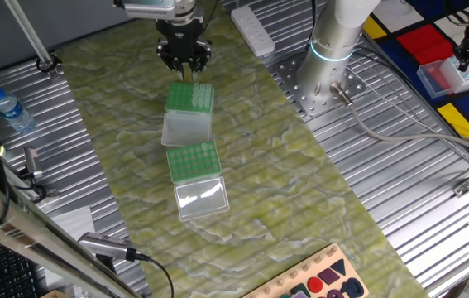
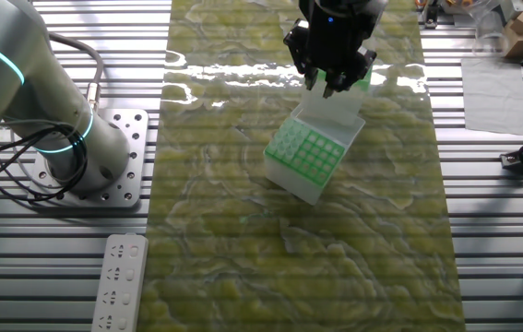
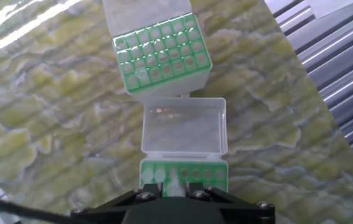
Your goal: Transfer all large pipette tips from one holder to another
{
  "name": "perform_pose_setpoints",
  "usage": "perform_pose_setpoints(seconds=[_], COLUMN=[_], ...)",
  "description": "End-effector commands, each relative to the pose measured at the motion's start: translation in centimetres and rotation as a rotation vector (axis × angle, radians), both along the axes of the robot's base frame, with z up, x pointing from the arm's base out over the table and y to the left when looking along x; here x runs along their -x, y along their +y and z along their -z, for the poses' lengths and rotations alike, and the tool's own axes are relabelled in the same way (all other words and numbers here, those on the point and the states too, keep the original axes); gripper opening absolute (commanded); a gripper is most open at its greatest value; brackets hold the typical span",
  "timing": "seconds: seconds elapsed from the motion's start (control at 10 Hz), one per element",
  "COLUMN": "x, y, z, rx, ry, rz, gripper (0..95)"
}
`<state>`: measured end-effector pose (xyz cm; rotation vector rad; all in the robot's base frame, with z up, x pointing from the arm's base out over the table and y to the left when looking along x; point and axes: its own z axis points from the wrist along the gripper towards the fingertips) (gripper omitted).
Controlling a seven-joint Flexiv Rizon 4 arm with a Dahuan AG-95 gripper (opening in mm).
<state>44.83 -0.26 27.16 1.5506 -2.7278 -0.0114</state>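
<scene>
1. the jaws [image 1: 184, 73] hung right over the near edge of the green-topped box [image 1: 189, 97] closest to the arm, fingers pointing down at its rack. from the hand view whitish cones showed near the fingers and the jaws were narrowed, but i could not tell for certain whether they were around one of the large pipette tips or empty.
2. the second green-topped box [image 3: 162, 56] stood just beyond the first one's open clear lid [image 3: 184, 126], in line with it on the green-patterned counter [image 1: 300, 190]. a few of its holes looked filled with pale tips, most looked dark; too small to count.
3. the step in hand looked like lifting a tip out at the near box. to do it well, i would keep the tip upright, move straight along the hole's axis, clear the raised lid before crossing over, and centre over a free hole before lowering.
4. no brand, label or writing could be read on either box or on the jaws.
</scene>
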Motion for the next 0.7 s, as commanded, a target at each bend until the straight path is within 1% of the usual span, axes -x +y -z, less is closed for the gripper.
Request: perform_pose_setpoints(seconds=[0.1,0.2,0.3,0.4,0.5,0.6,0.7], x=[-0.4,-0.8,-1.5,-1.8,-2.1,-2.4,-2.5], y=[0.7,1.6,3.1,3.8,4.3,5.2,6.0], z=[0.2,0.3,0.5,0.8,1.2,1.8,2.3], rx=[-0.010,-0.015,-0.008,-0.010,-0.012,-0.009,-0.007], ry=[-0.002,-0.001,0.002,0.005,0.013,0.029,0.033], rz=[0.051,0.087,0.157,0.192,0.246,0.306,0.328], gripper=[19.0,19.0,19.0,19.0,19.0,19.0,19.0])
